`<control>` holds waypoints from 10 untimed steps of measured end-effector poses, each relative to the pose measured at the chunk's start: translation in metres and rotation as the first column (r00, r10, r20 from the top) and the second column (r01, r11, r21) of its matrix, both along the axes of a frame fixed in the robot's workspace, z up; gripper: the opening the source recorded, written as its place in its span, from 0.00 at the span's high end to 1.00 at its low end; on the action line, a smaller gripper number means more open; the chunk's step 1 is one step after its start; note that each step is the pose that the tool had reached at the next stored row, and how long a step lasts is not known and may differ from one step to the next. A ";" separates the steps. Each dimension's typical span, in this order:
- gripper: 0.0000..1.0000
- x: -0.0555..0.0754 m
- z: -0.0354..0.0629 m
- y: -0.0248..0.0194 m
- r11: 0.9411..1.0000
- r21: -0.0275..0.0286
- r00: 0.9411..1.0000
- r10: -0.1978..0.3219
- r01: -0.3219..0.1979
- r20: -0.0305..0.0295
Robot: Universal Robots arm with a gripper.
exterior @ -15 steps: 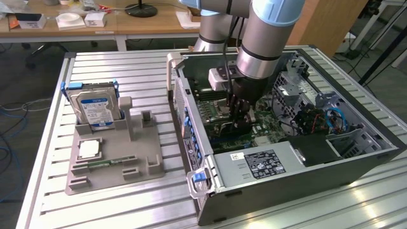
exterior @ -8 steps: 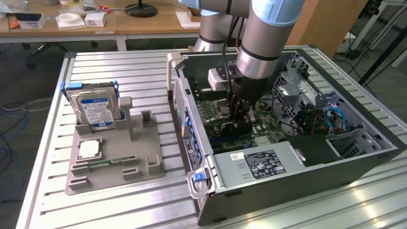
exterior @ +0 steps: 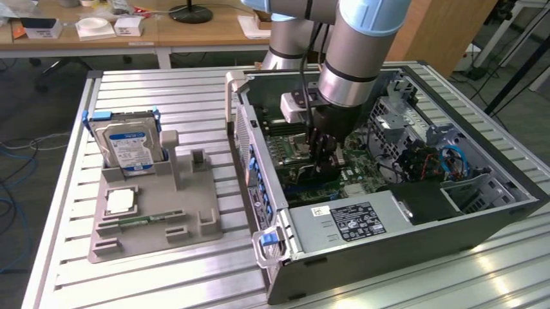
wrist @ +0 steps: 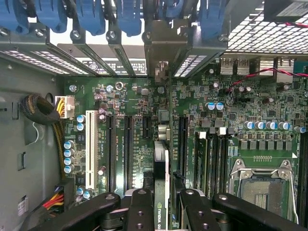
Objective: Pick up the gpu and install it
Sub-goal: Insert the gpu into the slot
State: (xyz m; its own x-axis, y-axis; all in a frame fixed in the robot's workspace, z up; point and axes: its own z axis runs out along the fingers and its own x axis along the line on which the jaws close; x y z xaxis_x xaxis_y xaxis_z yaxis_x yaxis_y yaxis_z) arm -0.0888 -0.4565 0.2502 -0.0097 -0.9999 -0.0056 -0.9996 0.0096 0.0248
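Observation:
My gripper reaches down into the open computer case, over the motherboard. In the wrist view the black fingers are opening around the gpu, a thin card seen edge-on with a green logo near the gripper. The card stands upright above the motherboard, in line with the black expansion slots. Its silver end bracket sits at the case's rear slot openings. I cannot tell whether the card's edge is seated in a slot.
Beside the case, a grey holder tray carries a silver hard drive standing upright and a small square processor chip. Inside the case are the power supply, an empty processor socket, cable bundles and blue latches.

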 end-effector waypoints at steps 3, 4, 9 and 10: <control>0.74 0.000 0.0012 0.0000 1.000 0.001 1.000 0.000 0.000 -0.002; 0.74 0.000 0.0014 0.0001 1.000 0.001 1.000 0.000 0.000 -0.002; 0.74 0.002 0.0018 0.0000 1.000 0.000 1.000 0.000 0.000 -0.003; 0.74 0.002 0.0019 -0.0001 1.000 0.000 1.000 0.000 0.000 -0.003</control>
State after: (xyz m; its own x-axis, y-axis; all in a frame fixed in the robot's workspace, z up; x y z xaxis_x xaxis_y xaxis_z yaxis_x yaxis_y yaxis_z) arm -0.0867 -0.4565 0.2521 -0.0101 -0.9999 -0.0054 -0.9996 0.0099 0.0279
